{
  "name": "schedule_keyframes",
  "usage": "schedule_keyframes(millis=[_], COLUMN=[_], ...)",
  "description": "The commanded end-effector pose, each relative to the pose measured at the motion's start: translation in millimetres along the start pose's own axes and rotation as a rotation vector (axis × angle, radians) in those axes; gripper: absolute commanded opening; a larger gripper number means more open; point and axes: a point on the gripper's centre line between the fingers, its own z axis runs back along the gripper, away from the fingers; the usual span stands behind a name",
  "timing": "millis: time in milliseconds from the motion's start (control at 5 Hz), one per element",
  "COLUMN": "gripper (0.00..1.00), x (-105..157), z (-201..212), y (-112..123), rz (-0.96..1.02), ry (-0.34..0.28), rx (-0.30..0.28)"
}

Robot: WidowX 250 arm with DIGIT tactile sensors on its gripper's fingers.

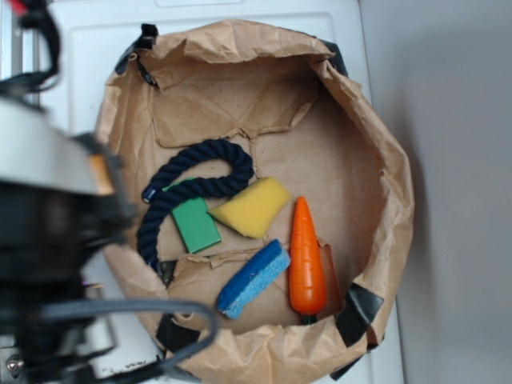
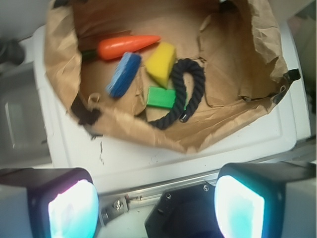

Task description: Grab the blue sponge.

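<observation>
The blue sponge [image 1: 254, 279] lies flat in a brown paper-lined basket [image 1: 394, 184], at its near side, just left of an orange carrot [image 1: 306, 260]. In the wrist view the blue sponge [image 2: 124, 74] lies below the carrot [image 2: 126, 46], far from my gripper. My gripper [image 2: 156, 208] is open and empty. Its two pads [image 2: 72, 210] are wide apart at the bottom of the wrist view, outside the basket and over the white surface. In the exterior view only my blurred arm [image 1: 48, 224] shows at the left.
A yellow wedge sponge [image 1: 250, 206], a flat green block [image 1: 195, 225] and a dark blue rope [image 1: 188, 188] lie beside the blue sponge. The basket's crumpled paper wall [image 2: 208, 134] stands between my gripper and the objects. A black mount [image 2: 183, 218] and a metal rail lie below my gripper.
</observation>
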Motion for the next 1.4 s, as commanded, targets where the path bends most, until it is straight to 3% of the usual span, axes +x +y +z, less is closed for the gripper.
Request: schedule_keyframes(millis=[0,400,600,800,1000,1200], gripper=[1.00,1.00,1.00,1.00,1.00,1.00], x=[21,21,29,39,53,63], z=[0,0,-23,-50,-76,-101], y=[3,3,13,9,12,8], rz=[0.181,0.181,0.260,0.234,0.275,0.315], ry=[-0.069,-0.069,-0.018,-0.011,-0.016,-0.020], rx=[-0.016,-0.016,0.055,0.077,0.066,0.013])
